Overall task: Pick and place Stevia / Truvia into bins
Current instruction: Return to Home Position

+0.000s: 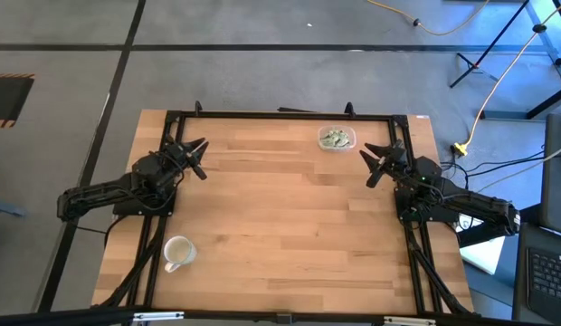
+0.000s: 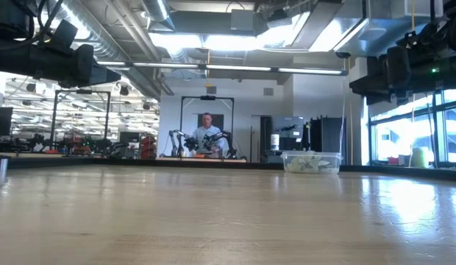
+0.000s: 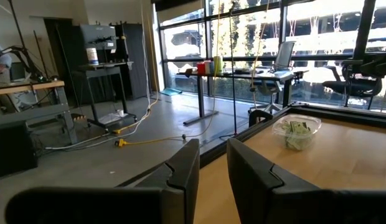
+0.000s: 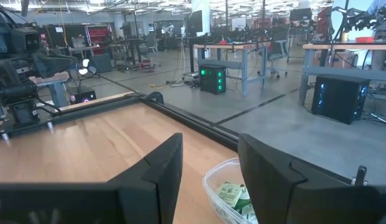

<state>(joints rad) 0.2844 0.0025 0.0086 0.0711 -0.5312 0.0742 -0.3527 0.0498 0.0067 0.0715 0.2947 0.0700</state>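
View from above and three supporting views. The clear tub (image 1: 337, 139) stands on the wooden table (image 1: 280, 226) close to the far edge, towards the right side, with its longer side parallel to that edge. The sachets (image 1: 335, 139), pale green and white, lie inside it in a loose heap; they point in mixed directions, and no common long axis can be made out. A white mug (image 1: 176, 253) stands well apart from the tub, near the front left corner.

The table top is light butcher-block wood bounded by a black metal frame. The floor around it is grey concrete, with a yellow cable (image 1: 498, 86) crossing it on the right. In the low view a person (image 2: 207, 132) sits far behind the table among workbenches.

The left gripper (image 1: 199, 158) hangs over the left edge of the table, its fingers spread apart and holding nothing. The right gripper (image 1: 371, 166) hangs over the right edge, near the tub, likewise spread and empty. Both point inward.
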